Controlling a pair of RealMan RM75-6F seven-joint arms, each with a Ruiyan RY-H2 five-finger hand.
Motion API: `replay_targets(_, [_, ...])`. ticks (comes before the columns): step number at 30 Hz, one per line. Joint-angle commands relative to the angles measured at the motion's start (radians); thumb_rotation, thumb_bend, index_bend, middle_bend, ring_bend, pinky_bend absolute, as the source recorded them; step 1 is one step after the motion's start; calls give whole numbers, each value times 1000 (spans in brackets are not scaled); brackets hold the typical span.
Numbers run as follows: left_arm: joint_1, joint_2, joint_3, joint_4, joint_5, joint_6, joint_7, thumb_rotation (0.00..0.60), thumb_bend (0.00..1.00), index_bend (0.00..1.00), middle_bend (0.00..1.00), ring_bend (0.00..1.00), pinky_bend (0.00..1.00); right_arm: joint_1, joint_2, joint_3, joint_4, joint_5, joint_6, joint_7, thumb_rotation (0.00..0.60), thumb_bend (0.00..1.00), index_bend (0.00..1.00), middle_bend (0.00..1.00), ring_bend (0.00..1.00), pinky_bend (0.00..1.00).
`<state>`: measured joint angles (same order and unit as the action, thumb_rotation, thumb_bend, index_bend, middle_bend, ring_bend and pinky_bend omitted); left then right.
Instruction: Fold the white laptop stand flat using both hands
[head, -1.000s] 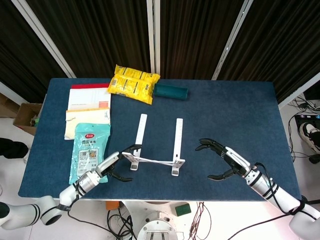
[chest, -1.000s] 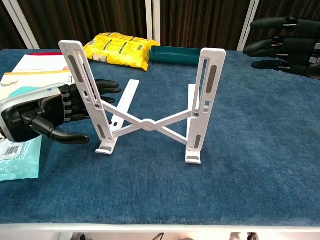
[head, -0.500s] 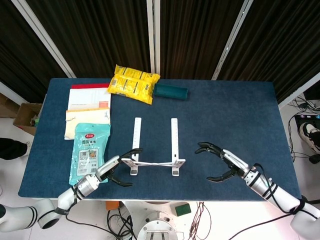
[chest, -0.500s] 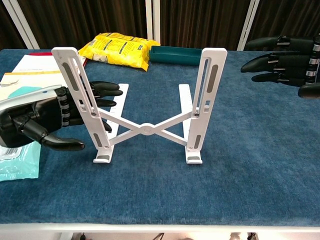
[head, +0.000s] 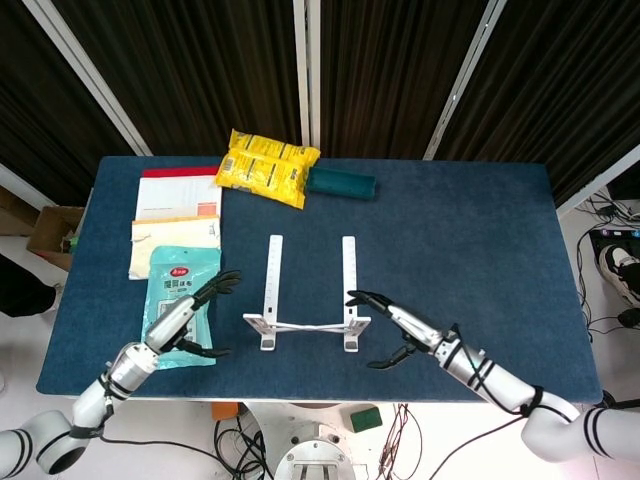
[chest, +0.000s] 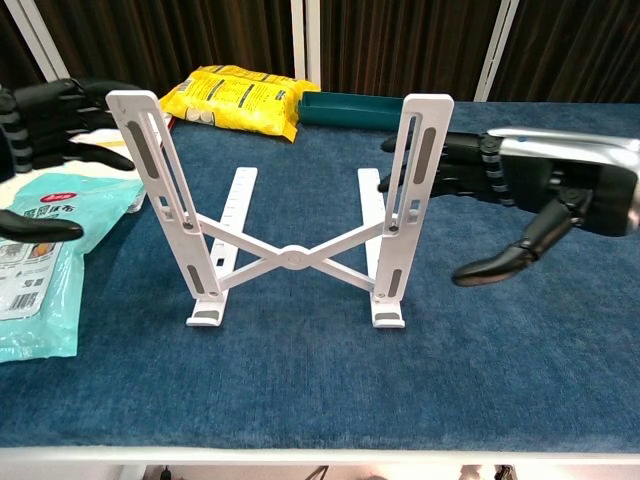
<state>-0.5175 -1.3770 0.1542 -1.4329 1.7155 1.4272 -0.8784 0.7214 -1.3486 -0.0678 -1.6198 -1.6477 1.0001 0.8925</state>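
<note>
The white laptop stand (head: 309, 325) (chest: 292, 256) stands unfolded near the table's front edge. Its two uprights are raised and joined by a crossed brace, and two flat rails run back along the cloth. My left hand (head: 189, 320) (chest: 42, 128) hovers open over the teal packet, well left of the stand and apart from it. My right hand (head: 394, 323) (chest: 520, 188) is open with its fingers stretched toward the stand's right upright. The fingertips (chest: 388, 146) reach just behind that upright; contact cannot be told. Neither hand holds anything.
A teal packet (head: 181, 288) (chest: 38, 262) lies left of the stand, with a cream booklet (head: 172, 240) and a red-and-white one (head: 178, 194) behind it. A yellow snack bag (head: 268, 165) and a dark green box (head: 341, 183) lie at the back. The table's front edge (chest: 320, 450) is close.
My left hand moved away from the stand's left upright and drew back left over the teal packet. My right hand moved left up to the right upright. The stand turned slightly.
</note>
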Motion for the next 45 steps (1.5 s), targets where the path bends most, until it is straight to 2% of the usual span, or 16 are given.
replay_targets(1, [72, 101, -7, -87, -41, 58, 153, 600, 125, 93, 33, 28, 182, 21, -83, 69, -5, 86, -43, -72, 600, 40, 10, 144, 0, 0])
replay_targets(9, [137, 150, -21, -127, -85, 72, 266, 600, 125, 93, 33, 28, 182, 16, -195, 200, 55, 327, -62, -232, 600, 41, 0, 143, 0, 0])
replay_targets(16, [144, 169, -50, -125, -101, 41, 305, 600, 126, 94, 33, 28, 182, -14, -203, 281, 100, 524, -69, -317, 600, 42, 0, 101, 0, 0])
replay_targets(21, [133, 179, -80, -112, -136, -11, 399, 600, 125, 93, 33, 27, 183, -66, -183, 307, 105, 559, 3, -357, 600, 42, 0, 32, 0, 0])
replay_targets(24, [118, 184, -106, -98, -171, -51, 497, 600, 125, 93, 33, 28, 183, -114, -142, 295, 86, 477, 86, -363, 600, 42, 0, 19, 0, 0])
replay_targets(27, [88, 177, -136, -82, -193, -100, 618, 600, 125, 94, 33, 27, 183, -151, -78, 243, 73, 307, 183, -406, 600, 42, 0, 52, 0, 0])
replay_targets(30, [38, 164, -165, -64, -210, -175, 712, 600, 125, 94, 33, 28, 183, -163, -2, 191, 56, 147, 248, -492, 600, 42, 19, 178, 37, 10])
replay_targets(33, [-20, 136, -196, -38, -223, -247, 810, 600, 125, 93, 29, 27, 180, -162, 54, 162, 31, 44, 277, -613, 600, 41, 153, 370, 194, 114])
replay_targets(35, [-52, 106, -215, -15, -231, -282, 862, 600, 109, 89, 19, 24, 174, -157, 71, 150, 17, -3, 281, -690, 600, 21, 291, 480, 313, 228])
replay_targets(38, [-107, 42, -243, 40, -252, -342, 969, 600, 47, 74, 1, 7, 155, -144, 69, 132, 9, -57, 265, -825, 600, 0, 432, 581, 418, 327])
replay_targets(41, [-149, -26, -263, 99, -264, -379, 1023, 600, 15, 64, 0, 0, 137, -135, 35, 122, 44, -90, 252, -928, 600, 0, 544, 657, 496, 419])
replay_targets(45, [-206, -132, -283, 210, -268, -418, 1071, 600, 1, 59, 0, 0, 136, -130, -54, 108, 114, -96, 227, -1013, 600, 0, 600, 694, 536, 464])
